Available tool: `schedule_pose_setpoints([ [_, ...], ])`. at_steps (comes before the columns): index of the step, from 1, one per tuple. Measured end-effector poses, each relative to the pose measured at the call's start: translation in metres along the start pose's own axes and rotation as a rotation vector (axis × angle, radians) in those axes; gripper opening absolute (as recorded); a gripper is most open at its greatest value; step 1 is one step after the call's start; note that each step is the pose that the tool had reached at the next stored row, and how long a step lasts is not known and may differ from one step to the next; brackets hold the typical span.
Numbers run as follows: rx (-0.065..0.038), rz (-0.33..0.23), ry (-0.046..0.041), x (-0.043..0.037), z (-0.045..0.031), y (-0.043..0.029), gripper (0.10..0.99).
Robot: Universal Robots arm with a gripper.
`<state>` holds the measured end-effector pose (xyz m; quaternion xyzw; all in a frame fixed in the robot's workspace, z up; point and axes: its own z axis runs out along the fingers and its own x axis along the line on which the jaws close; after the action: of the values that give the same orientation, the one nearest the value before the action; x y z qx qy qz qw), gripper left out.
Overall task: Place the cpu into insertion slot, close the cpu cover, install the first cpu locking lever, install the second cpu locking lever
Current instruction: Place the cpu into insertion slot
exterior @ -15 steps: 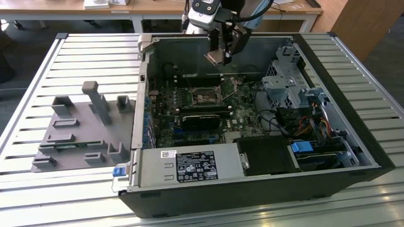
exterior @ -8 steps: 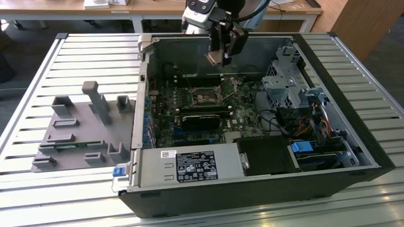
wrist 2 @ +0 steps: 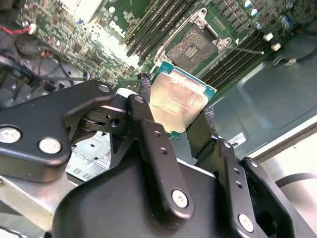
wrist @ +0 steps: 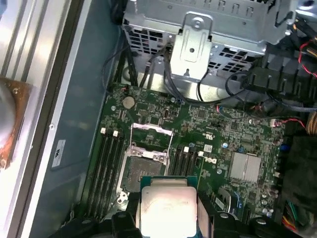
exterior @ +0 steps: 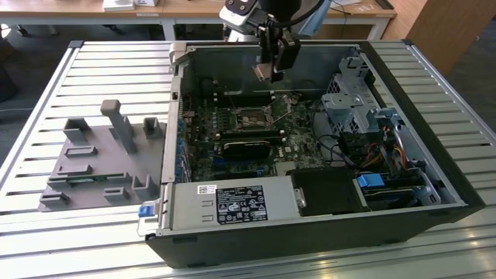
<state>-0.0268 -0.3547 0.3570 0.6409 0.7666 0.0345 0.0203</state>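
The computer case (exterior: pixel 310 238) is lying open on its side on the slatted table (exterior: pixel 46 87). Its near wall and the grey power-supply box (exterior: pixel 232 204) at its near edge are sitting closest in the exterior view.

Toward the table's edge at the exterior view's left, a grey fixture plate (exterior: pixel 101 157) with upright pegs is lying just beside the case. Inside the case, the insertion slot (exterior: pixel 252 120) is sitting in the green motherboard (exterior: pixel 298 145) near the far wall. Its dark centre is lying bare in both wrist views (wrist 2: pixel 190 48) (wrist: pixel 141 171).

The cpu cover (wrist: pixel 151 128) is standing swung up off the slot, though its hinge is hard to make out. I cannot pick out the locking levers with certainty.

Above the slot, the gripper (exterior: pixel 271 72) is hanging with its arm cut off at the picture's top. In the exterior view the cpu (exterior: pixel 261 72) is showing only as a pale sliver. In the second wrist view the gripper (wrist 2: pixel 176 106) is clenching the cpu (wrist 2: pixel 173 94) by two opposite edges, and its black fingers (wrist 2: pixel 148 124) are covering part of the chip. The cpu is being held clear of the slot, not seated. In the first wrist view the cpu's (wrist: pixel 167 208) lower part is running out of the picture.

At the exterior view's right, a metal drive cage (exterior: pixel 349 107) and tangled cables (exterior: pixel 391 154) are crowding the case's far corner.
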Motion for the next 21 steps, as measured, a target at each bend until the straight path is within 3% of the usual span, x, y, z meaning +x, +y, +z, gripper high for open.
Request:
schedule_pose_setpoints([
  [6,-0.001,0.087,-0.0073,0.0,0.0005,0.0,0.541],
  [16,0.0,0.101,-0.0135,0.0005,0.0048,-0.0003,0.541],
  [21,0.0,0.147,-0.0172,0.0017,0.0081,-0.0003,0.541],
])
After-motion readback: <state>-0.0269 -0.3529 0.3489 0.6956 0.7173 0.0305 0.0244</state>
